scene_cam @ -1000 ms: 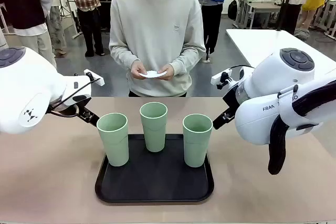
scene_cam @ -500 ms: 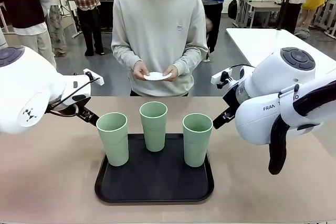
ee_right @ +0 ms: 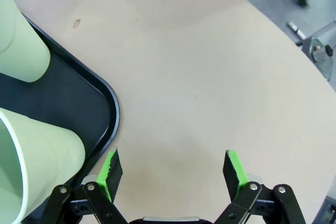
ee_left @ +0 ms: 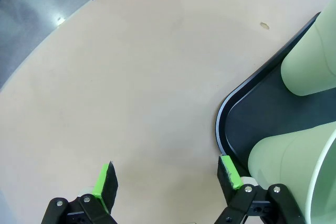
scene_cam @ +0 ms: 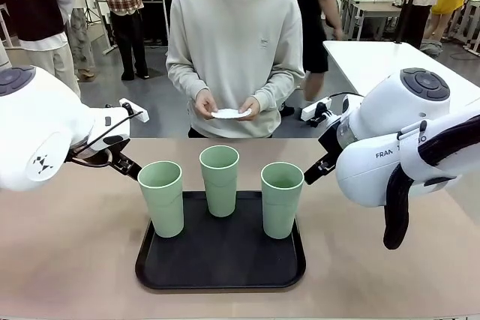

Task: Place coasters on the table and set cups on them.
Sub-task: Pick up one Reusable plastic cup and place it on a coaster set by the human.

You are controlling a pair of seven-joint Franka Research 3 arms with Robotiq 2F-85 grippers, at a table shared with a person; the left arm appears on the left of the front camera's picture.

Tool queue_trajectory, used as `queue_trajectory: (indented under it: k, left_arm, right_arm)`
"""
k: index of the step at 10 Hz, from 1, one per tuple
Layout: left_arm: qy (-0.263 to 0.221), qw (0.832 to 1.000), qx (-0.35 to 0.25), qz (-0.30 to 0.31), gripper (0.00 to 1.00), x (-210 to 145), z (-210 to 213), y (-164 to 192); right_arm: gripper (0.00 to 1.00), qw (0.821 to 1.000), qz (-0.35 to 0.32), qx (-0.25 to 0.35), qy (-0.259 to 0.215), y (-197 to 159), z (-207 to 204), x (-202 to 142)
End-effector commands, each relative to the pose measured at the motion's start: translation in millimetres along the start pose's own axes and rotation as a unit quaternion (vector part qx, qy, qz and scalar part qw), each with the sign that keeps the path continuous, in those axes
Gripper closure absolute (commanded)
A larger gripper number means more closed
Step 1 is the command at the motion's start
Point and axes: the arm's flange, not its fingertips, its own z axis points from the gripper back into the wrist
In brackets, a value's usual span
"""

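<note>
- The tan table point(scene_cam: 75, 260) is wide and smooth, with a rounded far edge. Beyond it is a grey floor, a busy workroom with people standing about, and a white table point(scene_cam: 375, 58) off to the far right.
- A black tray point(scene_cam: 221, 267) sits in the middle of the table, near the robot's side. Open tabletop lies to its left, to its right and along the far edge.
- The three mint-green cups point(scene_cam: 220, 181) stand upright on the tray, one at the back centre and one nearer on each side, all apart from each other.
- A person point(scene_cam: 235, 43) stands at the far edge behind the middle cup, holding the white coasters point(scene_cam: 231, 114) in both hands point(scene_cam: 206, 103) at waist height above the table.
- The left gripper point(ee_left: 167, 174) hangs over bare tabletop with its jaws spread wide and nothing between them. One finger is just beside the tray's rounded corner, close to the nearest cup.
- The right gripper point(ee_right: 170, 167) is likewise spread wide and holding nothing. It hangs over bare tabletop with one finger at the tray's opposite corner.
- Both bulky white arms flank the tray, crowding the side cups.
</note>
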Motion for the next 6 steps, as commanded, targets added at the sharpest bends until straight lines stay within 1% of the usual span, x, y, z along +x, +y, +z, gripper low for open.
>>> queue_trajectory:
  k: [1,5,6]
  left_arm:
    - [0.0,1.0,0.0,0.0,0.0,0.0,0.0,0.0]
    - [0.0,1.0,0.0,0.0,0.0,0.0,0.0,0.0]
    - [0.011,0.999,0.033,-0.006,0.0,-0.6,8.5,15.4]
  right_arm:
    - [0.0,1.0,0.0,0.0,0.0,0.1,0.0,0.0]
    - [0.0,1.0,0.0,0.0,0.0,0.0,0.0,0.0]
    - [0.0,1.0,-0.024,0.013,0.007,-16.2,10.2,-0.6]
